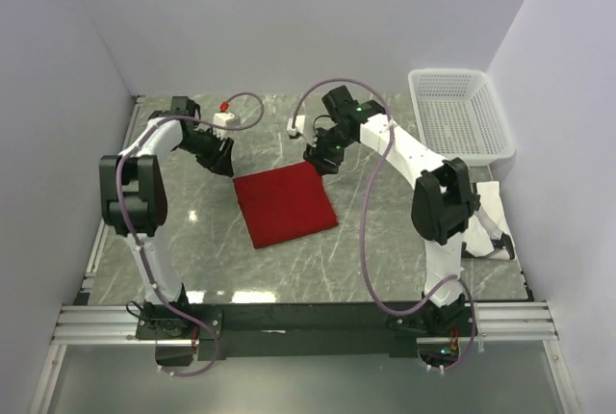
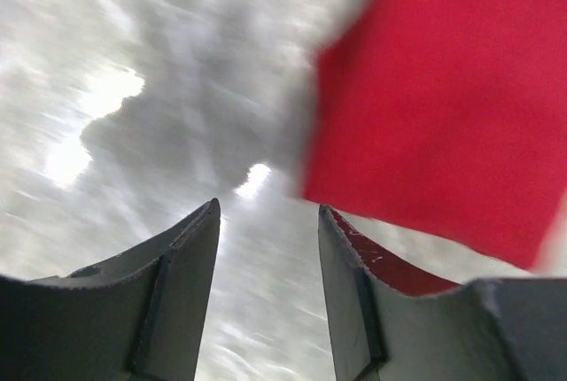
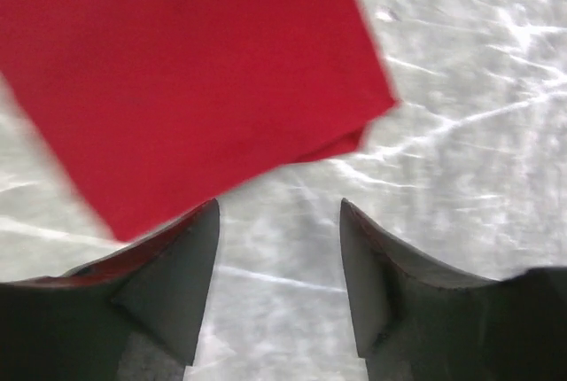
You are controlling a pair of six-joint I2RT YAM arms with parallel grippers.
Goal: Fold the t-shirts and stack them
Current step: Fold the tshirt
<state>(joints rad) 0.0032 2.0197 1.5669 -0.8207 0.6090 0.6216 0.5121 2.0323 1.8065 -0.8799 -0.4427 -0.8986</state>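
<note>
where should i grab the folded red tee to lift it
Probably the two far corners, from the far side: the red tee lies flat as a folded square, and the left gripper and right gripper hang open just beyond those corners.

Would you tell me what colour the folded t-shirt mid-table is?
The t-shirt is plain bright red, clearest in the top external view.
</note>
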